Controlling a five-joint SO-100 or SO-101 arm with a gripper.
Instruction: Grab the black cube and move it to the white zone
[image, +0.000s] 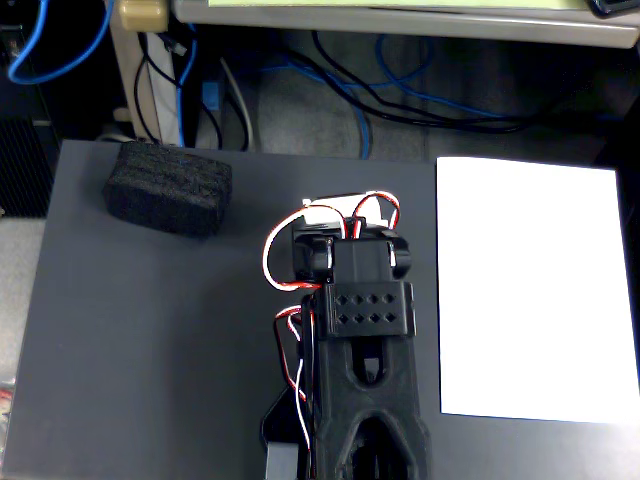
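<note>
The black cube (168, 187) is a rough, dark foam block lying on the dark grey tabletop (150, 340) at the upper left in the fixed view. The white zone (535, 290) is a flat white paper sheet on the right side of the table, with nothing on it. The black arm (365, 390) is folded in the middle of the table, between block and sheet. Its upper end with servos and red-white wires (345, 250) is well to the right of and below the block, not touching it. I cannot make out the gripper's fingers or how the jaws stand.
Beyond the table's far edge are blue and black cables (380, 95) on the floor and a white desk leg (135, 80). A desk edge (400, 20) runs along the top of the view. The sheet reaches close to the table's right edge.
</note>
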